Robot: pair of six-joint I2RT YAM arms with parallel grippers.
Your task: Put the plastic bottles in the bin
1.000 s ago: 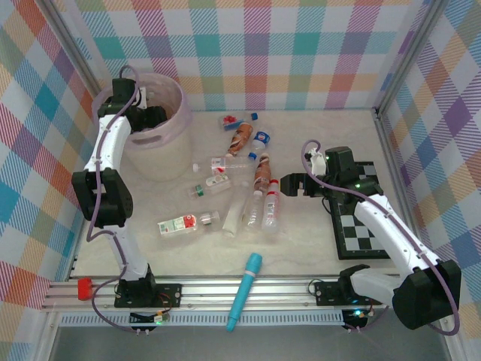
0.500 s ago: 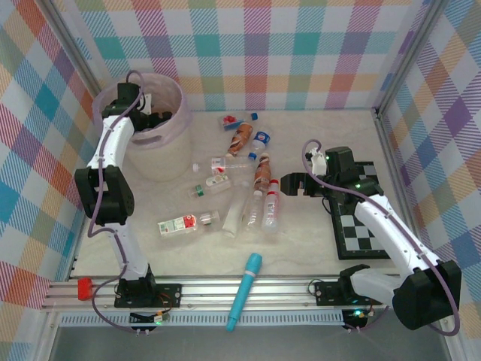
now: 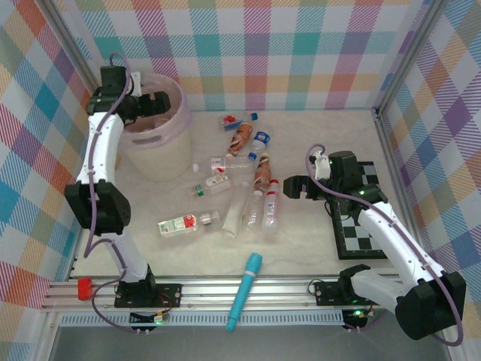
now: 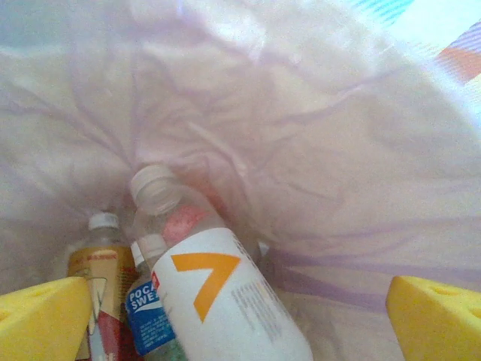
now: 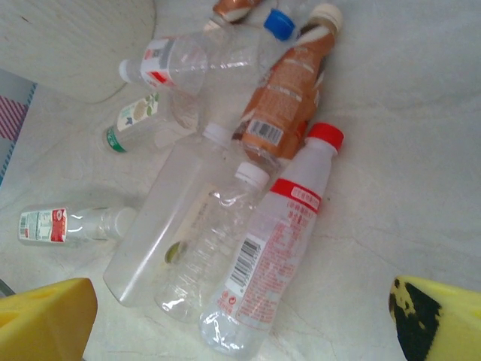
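Nearest the arms, the long teal cylinder (image 3: 246,289) is lying by the front rail, and it is no part of the job. Just beyond it, the plastic bottles (image 3: 259,203) are lying scattered over the middle of the counter (image 3: 323,135). One red-labelled bottle (image 3: 183,222) is sitting apart on the left, and the rest are forming a loose heap running toward the back wall.

The right claw (image 3: 291,186) is hovering just beside that heap, next to the chequered board (image 3: 361,226). Its fingers are standing wide apart with nothing between them. Its wrist view is looking down on a red-capped bottle (image 5: 282,226) and a brown bottle (image 5: 289,105) touching it.

Farther back on the left, the left claw (image 3: 155,102) is hanging over the mouth of the bin (image 3: 154,143). A second ago it was reaching down inside with its fingers drawn closer together. Now they are spread wide and empty, and the arm is lifting clear of the rim. Below it, a white-labelled bottle (image 4: 218,293) is resting on two others at the bin's bottom.

I am judging that one more bottle is now delivered, while most are waiting on the counter.
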